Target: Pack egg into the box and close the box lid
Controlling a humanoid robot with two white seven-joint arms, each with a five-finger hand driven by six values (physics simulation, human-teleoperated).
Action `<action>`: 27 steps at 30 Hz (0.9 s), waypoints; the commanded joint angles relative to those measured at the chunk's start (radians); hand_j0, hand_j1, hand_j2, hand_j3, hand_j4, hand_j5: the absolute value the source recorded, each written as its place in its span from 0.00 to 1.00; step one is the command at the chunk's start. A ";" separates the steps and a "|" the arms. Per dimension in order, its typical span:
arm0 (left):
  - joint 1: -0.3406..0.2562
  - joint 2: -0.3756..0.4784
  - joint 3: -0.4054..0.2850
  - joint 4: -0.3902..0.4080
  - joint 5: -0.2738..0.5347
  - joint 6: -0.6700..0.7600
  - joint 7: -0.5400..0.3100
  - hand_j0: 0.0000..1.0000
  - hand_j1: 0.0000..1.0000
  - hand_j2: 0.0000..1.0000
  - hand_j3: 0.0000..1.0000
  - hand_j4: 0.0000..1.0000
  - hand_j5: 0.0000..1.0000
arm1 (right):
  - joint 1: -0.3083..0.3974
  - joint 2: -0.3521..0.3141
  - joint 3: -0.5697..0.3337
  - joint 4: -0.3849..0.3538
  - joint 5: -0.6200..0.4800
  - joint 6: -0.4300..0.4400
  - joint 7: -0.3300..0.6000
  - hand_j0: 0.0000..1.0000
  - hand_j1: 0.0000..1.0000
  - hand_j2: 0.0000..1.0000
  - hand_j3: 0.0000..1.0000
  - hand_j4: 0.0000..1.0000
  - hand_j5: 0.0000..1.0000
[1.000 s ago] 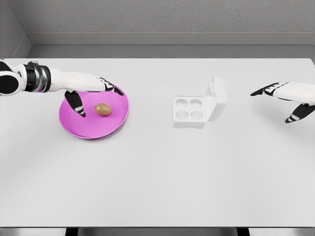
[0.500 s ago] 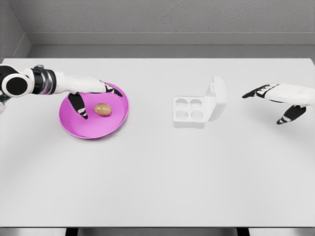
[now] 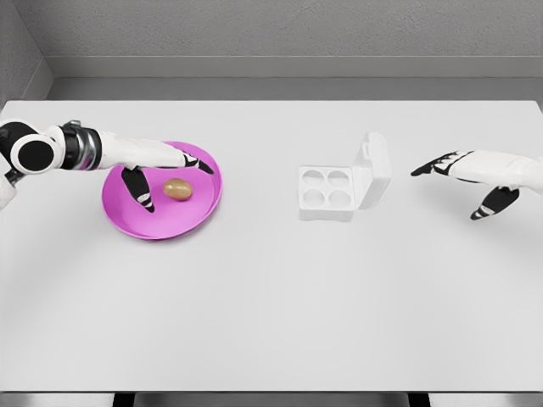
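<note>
The left hand [image 3: 161, 165], fingers spread, hovers over the egg [image 3: 176, 189] on the plate [image 3: 161, 222], left of the open box [image 3: 338, 191]; closing around it comes next. The right hand [image 3: 471, 174] waits open.

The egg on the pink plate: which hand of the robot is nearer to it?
Left. The left hand hovers open over the plate, fingers around the egg. The right hand is open, far right, beyond the box.
</note>
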 commanded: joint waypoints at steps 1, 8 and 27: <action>0.000 -0.001 0.015 0.009 0.004 0.002 0.000 1.00 1.00 1.00 1.00 1.00 1.00 | 0.000 0.001 0.002 -0.001 -0.006 0.002 0.000 1.00 1.00 1.00 1.00 1.00 1.00; 0.008 -0.001 0.031 0.009 -0.001 0.003 0.000 1.00 1.00 1.00 1.00 1.00 1.00 | 0.000 0.009 0.021 -0.004 -0.006 0.002 0.000 1.00 1.00 1.00 1.00 1.00 1.00; 0.049 -0.023 0.073 0.015 -0.021 0.008 0.059 1.00 1.00 1.00 1.00 1.00 1.00 | -0.009 0.021 0.023 0.007 -0.004 0.006 0.000 1.00 1.00 1.00 1.00 1.00 1.00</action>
